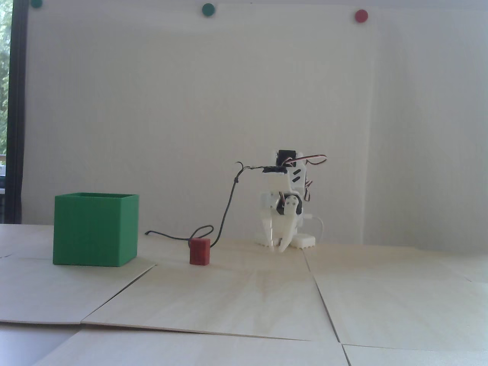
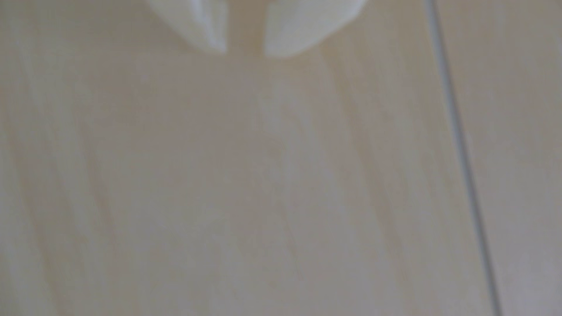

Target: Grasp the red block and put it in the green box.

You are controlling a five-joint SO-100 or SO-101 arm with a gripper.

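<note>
The red block (image 1: pixel 200 251) stands on the pale wooden table, just right of the green box (image 1: pixel 95 230), which is open at the top, at the left of the fixed view. The white arm is folded at the back of the table. My gripper (image 1: pixel 277 248) points down, its tips close above the table, well to the right of and behind the block. In the wrist view my gripper (image 2: pixel 245 50) shows two white fingertips (image 2: pixel 200 27) with only a narrow gap and nothing between them. Block and box are out of the wrist view.
A black cable (image 1: pixel 225 213) hangs from the arm and loops on the table behind the block. A seam between table boards (image 2: pixel 462 170) runs along the right of the wrist view. A white wall stands behind the arm.
</note>
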